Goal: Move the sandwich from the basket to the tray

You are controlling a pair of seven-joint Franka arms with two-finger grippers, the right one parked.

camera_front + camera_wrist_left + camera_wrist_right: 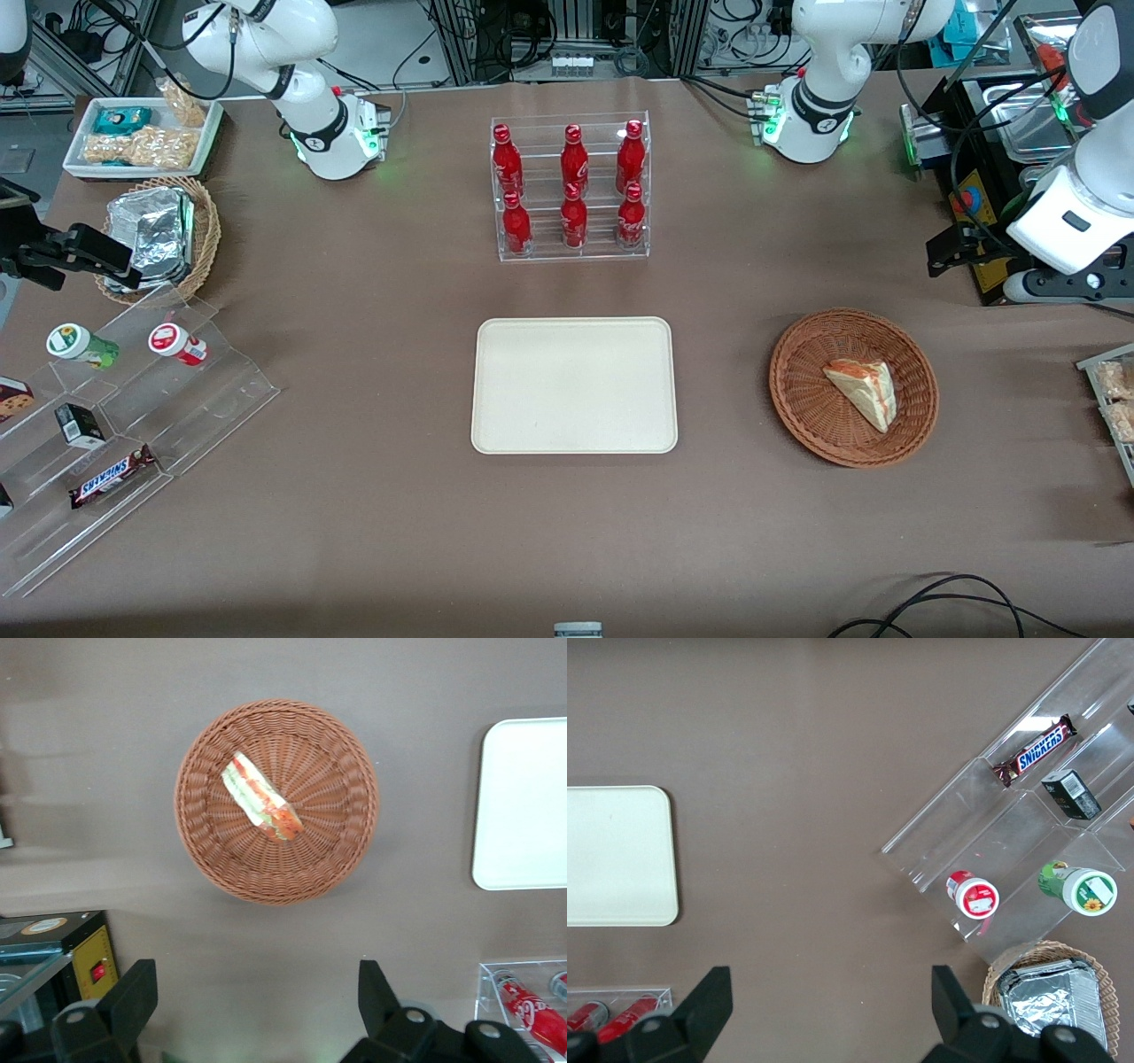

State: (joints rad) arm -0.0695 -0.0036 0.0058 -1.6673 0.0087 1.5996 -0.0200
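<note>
Nothing moved yet: the sandwich [262,799] lies in the basket [213,859], well ahead of the gripper [257,1005], whose fingers [135,992] are spread and empty; the tray [523,815] sits bare.

The brown table [372,496] carries tray [574,385], basket [853,386] (wicker), bottle rack [571,188].

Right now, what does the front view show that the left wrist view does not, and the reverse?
Only the front view shows the whole bottle rack, the foil packs and the Snickers bar. Only the left wrist view shows the sandwich's green filling. Both show the sandwich in the basket and the bare tray.
</note>
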